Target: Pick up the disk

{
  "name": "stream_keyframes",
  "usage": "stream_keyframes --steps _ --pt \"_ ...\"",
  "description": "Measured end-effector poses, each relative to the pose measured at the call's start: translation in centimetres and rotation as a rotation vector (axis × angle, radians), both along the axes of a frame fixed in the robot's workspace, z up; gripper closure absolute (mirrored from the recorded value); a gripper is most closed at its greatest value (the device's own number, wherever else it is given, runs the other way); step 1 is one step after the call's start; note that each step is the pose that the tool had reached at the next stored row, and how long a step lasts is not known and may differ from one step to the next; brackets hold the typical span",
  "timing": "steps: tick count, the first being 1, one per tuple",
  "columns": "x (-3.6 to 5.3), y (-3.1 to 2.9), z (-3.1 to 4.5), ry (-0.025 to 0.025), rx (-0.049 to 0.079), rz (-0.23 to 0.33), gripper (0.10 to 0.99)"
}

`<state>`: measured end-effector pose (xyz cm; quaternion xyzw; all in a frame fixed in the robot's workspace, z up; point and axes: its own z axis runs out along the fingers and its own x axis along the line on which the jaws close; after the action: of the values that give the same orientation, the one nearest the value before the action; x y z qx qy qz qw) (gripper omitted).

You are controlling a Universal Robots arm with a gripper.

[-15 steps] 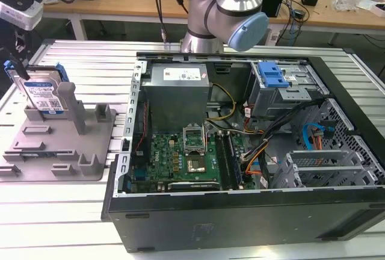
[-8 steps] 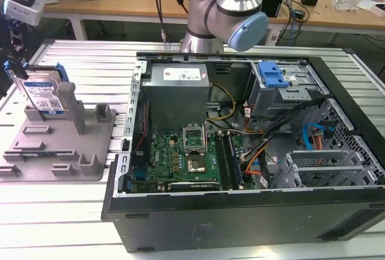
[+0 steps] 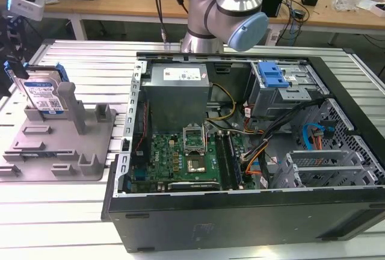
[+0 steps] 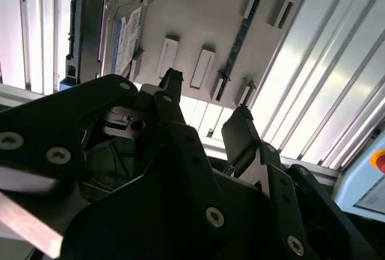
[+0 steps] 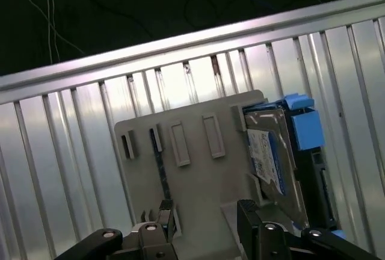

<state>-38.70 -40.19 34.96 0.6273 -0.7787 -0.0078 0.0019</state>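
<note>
evidently the approach step: the hand (image 5: 206, 209) hovers spread and empty over the fixture (image 5: 198, 176), where the disk (image 3: 41, 94) stands on edge at the exterior view's left; grasping calls for centring the hand across it.

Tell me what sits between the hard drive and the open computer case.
In the exterior view, the upright posts and part of the base of the grey fixture lie between the disk, which stands in that fixture, and the computer case.
</note>
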Motion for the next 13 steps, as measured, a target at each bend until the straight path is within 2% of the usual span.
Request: stream_keyframes --steps 1,2,3,4,5,9,13 --pt "0.01 0.0 0.0 -0.002 0.0 0.011 0.545" --pt "0.03 0.0 -0.01 -0.0062 0.0 0.026 0.545" --pt "0.06 0.0 -0.04 -0.015 0.0 0.05 0.545" --pt "0.07 0.0 -0.05 -0.0203 0.0 0.066 0.545" --pt "0.09 0.0 -0.06 -0.0227 0.0 0.074 0.545" --pt "0.14 0.02 -0.12 -0.0264 0.0 0.127 0.545" --pt "0.18 0.02 -0.12 -0.0261 0.0 0.14 0.545"
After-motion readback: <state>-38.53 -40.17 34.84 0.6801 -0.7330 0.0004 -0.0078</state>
